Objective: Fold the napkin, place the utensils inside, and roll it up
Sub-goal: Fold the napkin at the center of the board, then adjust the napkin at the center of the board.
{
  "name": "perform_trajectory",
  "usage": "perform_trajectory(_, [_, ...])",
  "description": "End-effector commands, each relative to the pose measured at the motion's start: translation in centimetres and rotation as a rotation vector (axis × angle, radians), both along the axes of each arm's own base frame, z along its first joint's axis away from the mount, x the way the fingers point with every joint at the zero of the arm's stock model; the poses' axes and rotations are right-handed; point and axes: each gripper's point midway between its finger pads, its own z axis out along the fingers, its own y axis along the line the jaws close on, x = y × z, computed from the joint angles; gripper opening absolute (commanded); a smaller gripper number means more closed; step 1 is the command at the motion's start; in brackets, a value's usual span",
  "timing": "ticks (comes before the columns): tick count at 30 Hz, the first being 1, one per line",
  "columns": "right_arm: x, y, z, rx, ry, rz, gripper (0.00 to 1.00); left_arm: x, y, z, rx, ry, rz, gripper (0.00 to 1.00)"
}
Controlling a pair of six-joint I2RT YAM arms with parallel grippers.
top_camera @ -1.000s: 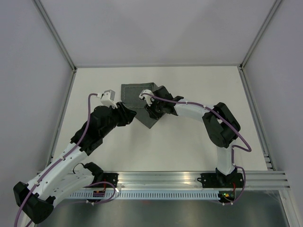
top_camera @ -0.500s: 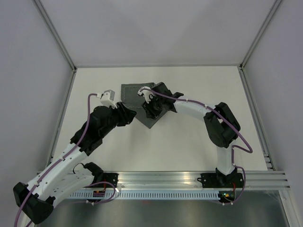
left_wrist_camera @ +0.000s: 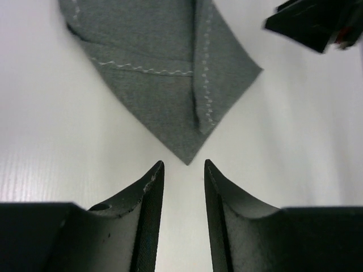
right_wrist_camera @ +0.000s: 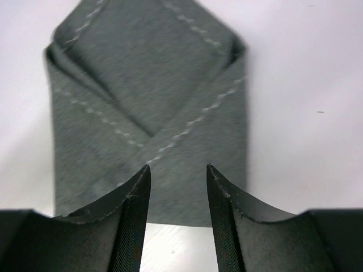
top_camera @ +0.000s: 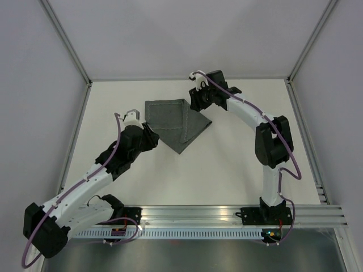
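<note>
Folding is judged to be the step in hand: the napkin [top_camera: 177, 123] lies flat on the table [top_camera: 238, 170] toward its far side, between the two grippers, doubled into a pointed shape with stitched flaps crossing one another. The left gripper [left_wrist_camera: 182, 164] is held well above the table, just short of the cloth's near point, jaws parted and nothing between them. The right gripper [right_wrist_camera: 177, 167] is poised over the opposite edge, likewise released and empty (in the overhead view it is seen just beyond the napkin's far right corner). For the fold to be done well, one layer's corner should be pinched rather than the whole stack. The cloth should be lifted only enough to clear itself, and the edge carried across so that the stitched lines are laid parallel. The other gripper could be pressed on the crease so that the napkin is not dragged along the smooth surface. Loose flaps are likely to spring open if let go too early. As for containers, none is shown in any view, and no utensils can be made out either, so where they are to be fetched from cannot be told.
</note>
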Motion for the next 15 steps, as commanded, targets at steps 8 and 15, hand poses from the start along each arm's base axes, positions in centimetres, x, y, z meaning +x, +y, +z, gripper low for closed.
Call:
perform_trajectory(8, [6.6, -6.1, -4.9, -0.079, 0.092, -0.164, 0.57, 5.0, 4.5, -7.6, 0.095, 0.195, 0.357, 0.29])
perform_trajectory(15, [6.5, -6.0, -8.7, -0.105, 0.180, -0.113, 0.60, 7.7, 6.8, -11.8, 0.109, 0.308, 0.461, 0.17])
